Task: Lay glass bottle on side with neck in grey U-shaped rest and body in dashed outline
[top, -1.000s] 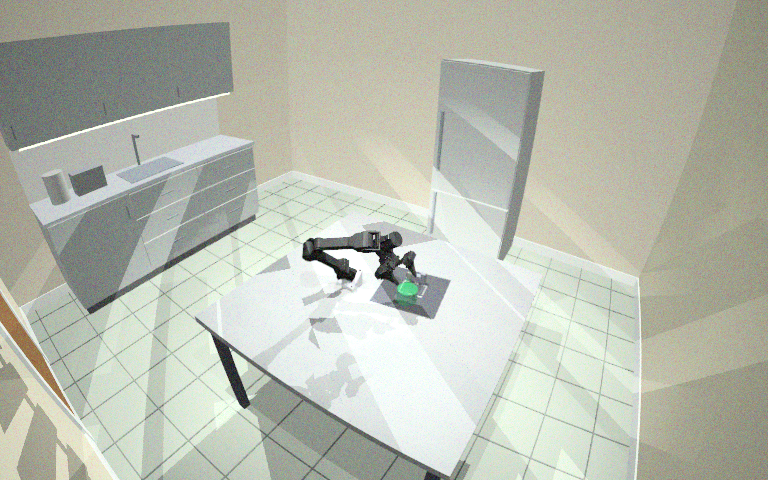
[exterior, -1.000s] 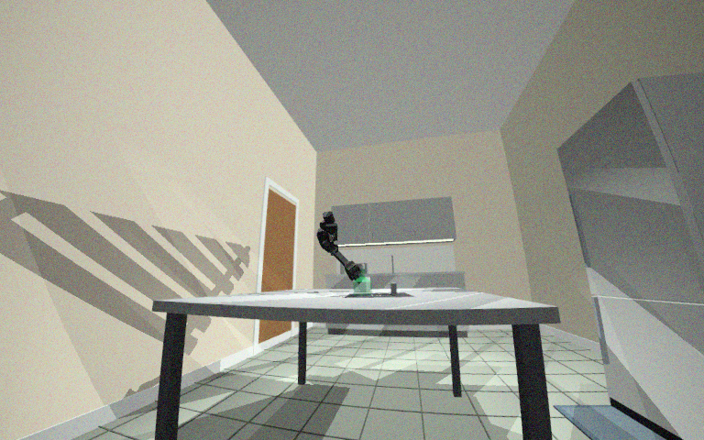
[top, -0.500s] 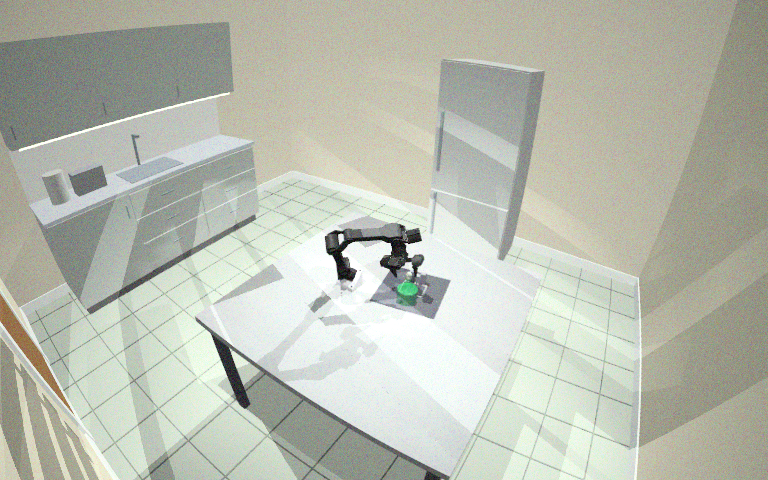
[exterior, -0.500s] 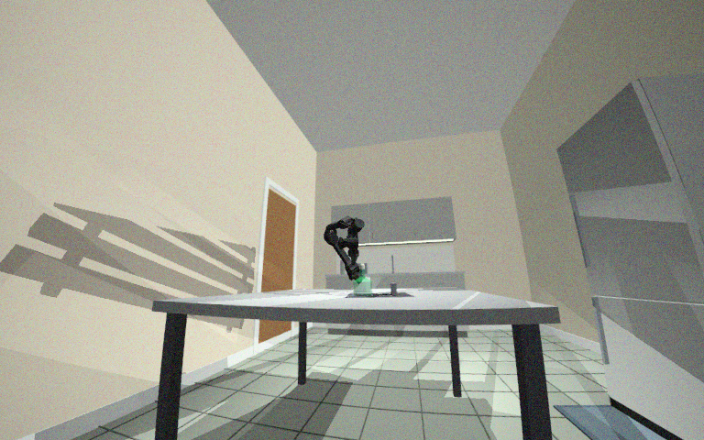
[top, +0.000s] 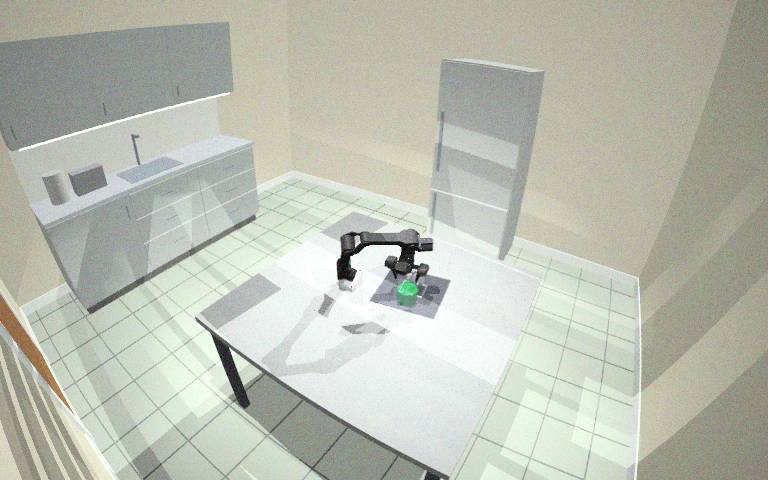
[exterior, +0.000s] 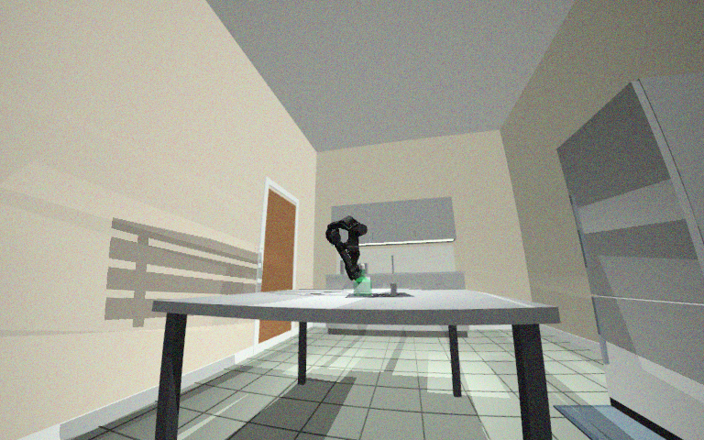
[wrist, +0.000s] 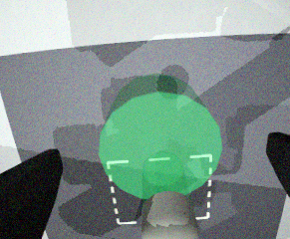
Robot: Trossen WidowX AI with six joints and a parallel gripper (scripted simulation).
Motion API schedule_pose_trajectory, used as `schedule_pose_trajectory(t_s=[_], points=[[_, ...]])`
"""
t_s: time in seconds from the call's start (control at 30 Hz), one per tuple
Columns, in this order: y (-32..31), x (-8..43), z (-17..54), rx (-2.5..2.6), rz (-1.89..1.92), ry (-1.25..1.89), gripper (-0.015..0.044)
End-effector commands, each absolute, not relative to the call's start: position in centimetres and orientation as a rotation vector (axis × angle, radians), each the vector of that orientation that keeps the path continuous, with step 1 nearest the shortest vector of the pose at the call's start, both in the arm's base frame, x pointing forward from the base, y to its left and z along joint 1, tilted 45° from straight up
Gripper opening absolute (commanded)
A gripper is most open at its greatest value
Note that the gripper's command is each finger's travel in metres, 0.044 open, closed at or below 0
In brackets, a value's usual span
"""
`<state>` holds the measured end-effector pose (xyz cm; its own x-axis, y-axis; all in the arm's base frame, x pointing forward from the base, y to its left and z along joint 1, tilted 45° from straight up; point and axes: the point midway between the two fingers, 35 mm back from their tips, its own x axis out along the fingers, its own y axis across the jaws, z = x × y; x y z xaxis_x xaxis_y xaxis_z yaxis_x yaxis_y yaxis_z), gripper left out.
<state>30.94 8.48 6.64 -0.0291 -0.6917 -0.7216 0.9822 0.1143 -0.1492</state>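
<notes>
Bottle (top: 407, 295) (exterior: 362, 287) (wrist: 159, 129) is standing upright on the dark mat (top: 440, 286) (exterior: 402, 295) (wrist: 30, 85), partly over the dashed outline (wrist: 208, 191). I'm holding the gripper (top: 407, 275) (exterior: 357, 275) (wrist: 164, 151) wide open above — gripping nothing. Grasping, lifting, tipping, laying neck in rest (exterior: 392, 289), releasing — by my reading, all are remaining.

In my wrist view the bottle (top: 407, 292) (exterior: 362, 285) (wrist: 159, 139) covers part of the dashed outline (wrist: 209, 186), and the lower edge cuts off its pale neck (wrist: 168, 219). The same view crops both fingers of my end effector (top: 406, 274) (exterior: 357, 277) and the near side of the mat (top: 385, 291) (exterior: 400, 295) (wrist: 40, 90). From outside, the bottle is too small for me to tell where its glass meets the fingers.
</notes>
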Motion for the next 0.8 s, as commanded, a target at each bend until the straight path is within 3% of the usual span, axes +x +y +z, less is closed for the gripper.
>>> schedule_pose_trajectory(t_s=[0.0, 0.77], points=[[8.9, 30.8, 6.1, 0.479, -1.433, 0.778, 0.044], [11.5, 30.1, 3.7, 0.48, -1.433, 0.779, 0.044]])
